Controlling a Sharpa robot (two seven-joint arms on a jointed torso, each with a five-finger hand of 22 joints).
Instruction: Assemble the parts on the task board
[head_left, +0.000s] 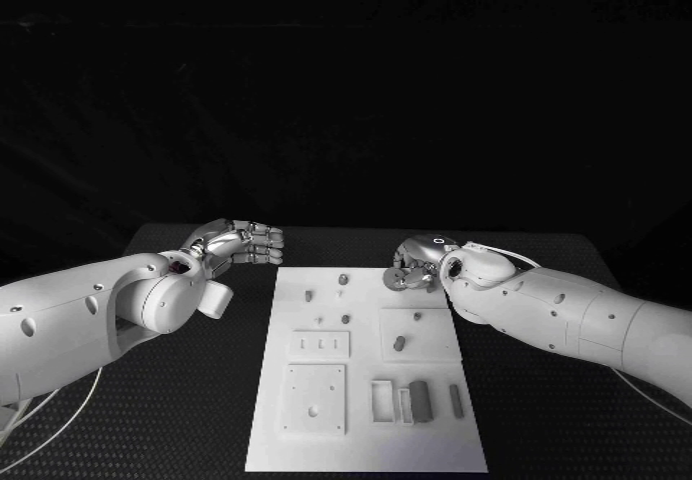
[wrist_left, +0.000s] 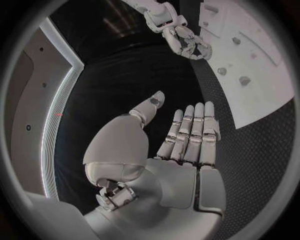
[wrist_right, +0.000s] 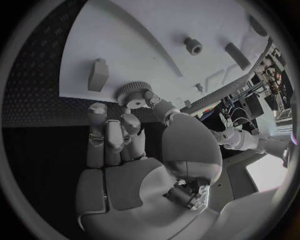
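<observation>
My right hand (wrist_right: 134, 150) pinches the gear (wrist_right: 132, 93) at the task board's (head_left: 361, 440) far edge; left hand (head_left: 238, 243) idles beside, fingers apart.

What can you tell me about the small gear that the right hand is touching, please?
The gear is a small grey disc with fine teeth round its rim, matte like plastic. It sits at the far right corner of the white board, tilted in the right wrist view. The right hand pinches it between fingertips. A small grey block stands nearby, apart from it.
</observation>
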